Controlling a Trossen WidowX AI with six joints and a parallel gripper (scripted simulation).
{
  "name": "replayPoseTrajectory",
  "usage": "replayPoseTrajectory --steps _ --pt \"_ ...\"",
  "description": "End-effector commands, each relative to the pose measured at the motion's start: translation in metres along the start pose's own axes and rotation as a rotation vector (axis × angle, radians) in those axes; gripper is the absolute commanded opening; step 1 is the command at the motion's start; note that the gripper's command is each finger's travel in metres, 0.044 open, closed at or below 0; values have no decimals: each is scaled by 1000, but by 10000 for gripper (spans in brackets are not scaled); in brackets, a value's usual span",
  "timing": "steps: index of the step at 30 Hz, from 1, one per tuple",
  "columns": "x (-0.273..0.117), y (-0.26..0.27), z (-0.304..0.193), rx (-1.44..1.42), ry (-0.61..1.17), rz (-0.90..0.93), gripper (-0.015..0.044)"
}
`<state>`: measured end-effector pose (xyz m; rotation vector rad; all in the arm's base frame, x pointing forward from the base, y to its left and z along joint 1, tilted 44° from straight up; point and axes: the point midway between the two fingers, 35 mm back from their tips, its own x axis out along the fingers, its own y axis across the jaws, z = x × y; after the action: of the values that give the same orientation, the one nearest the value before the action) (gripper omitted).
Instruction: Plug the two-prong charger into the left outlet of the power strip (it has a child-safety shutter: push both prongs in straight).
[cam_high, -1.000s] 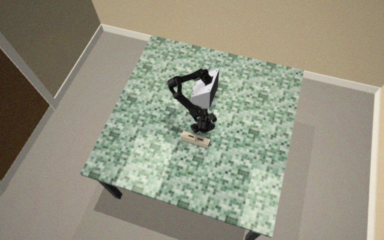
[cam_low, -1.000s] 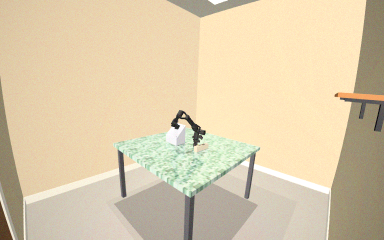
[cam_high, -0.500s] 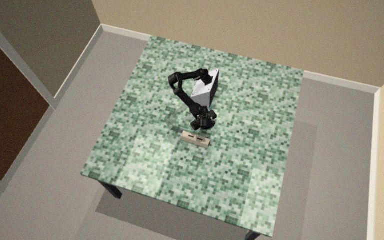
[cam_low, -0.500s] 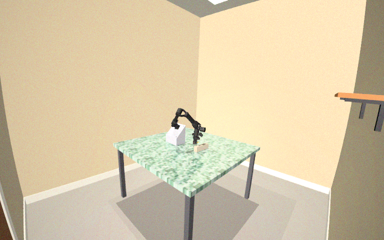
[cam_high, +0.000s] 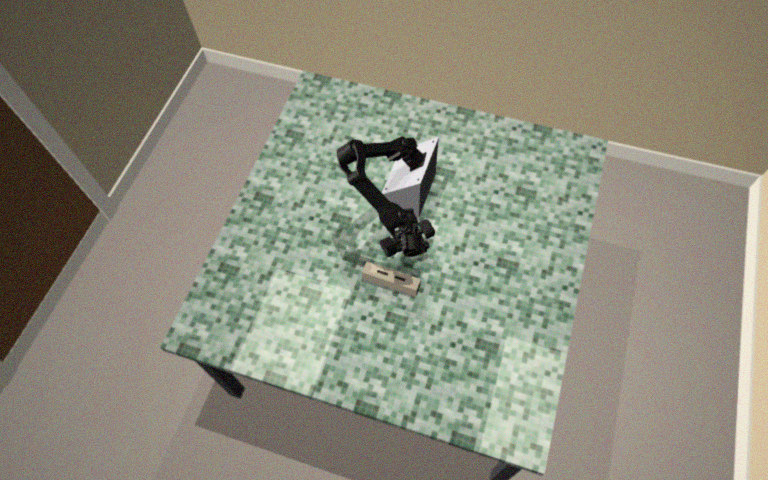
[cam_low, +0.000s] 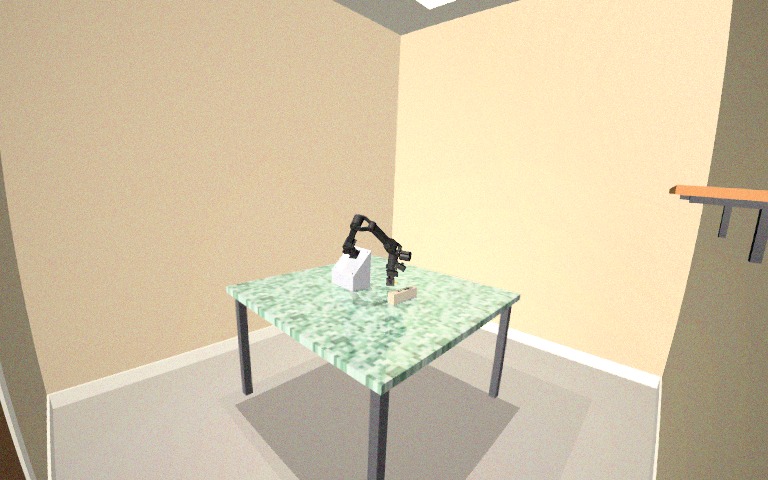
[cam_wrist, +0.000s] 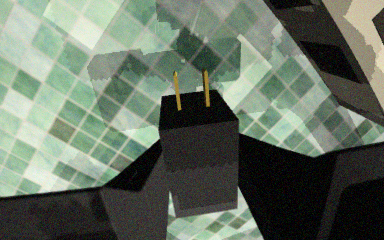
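My gripper (cam_high: 412, 250) (cam_low: 390, 282) (cam_wrist: 195, 141) points down and is shut on the charger. The charger (cam_wrist: 200, 155) is a dark block between the two fingers, its two thin golden prongs pointing toward the top of the wrist view. It appears raised above the table. The power strip (cam_high: 390, 284) (cam_low: 403, 296) (cam_wrist: 359, 25) is a beige block with two dark outlets on top, lying close to the gripper. In the wrist view only part of it shows, at the upper right, much of it in shadow. The charger is hard to make out in the top and exterior views.
The arm's base is mounted on a white sloped stand (cam_high: 408, 195) (cam_low: 352, 277) behind the gripper. The green mosaic table (cam_high: 441, 362) (cam_low: 362, 333) carries the stand and the strip. A wall shelf (cam_low: 719, 193) is far off at the right in the exterior view.
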<state>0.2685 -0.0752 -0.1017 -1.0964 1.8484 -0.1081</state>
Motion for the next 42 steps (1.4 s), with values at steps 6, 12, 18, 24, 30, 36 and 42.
replayPoseTrajectory --steps 6,12,18,24,30,36,42 --pt "8 4 2 150 -4 16 0" --pt "13 5 4 251 -6 23 0" --pt "18 7 5 352 -6 30 0" --pt "23 9 6 454 -7 37 0" --pt "28 10 8 555 -6 44 0" --pt "33 12 9 656 -5 51 0" --pt "37 14 10 758 -4 58 0"
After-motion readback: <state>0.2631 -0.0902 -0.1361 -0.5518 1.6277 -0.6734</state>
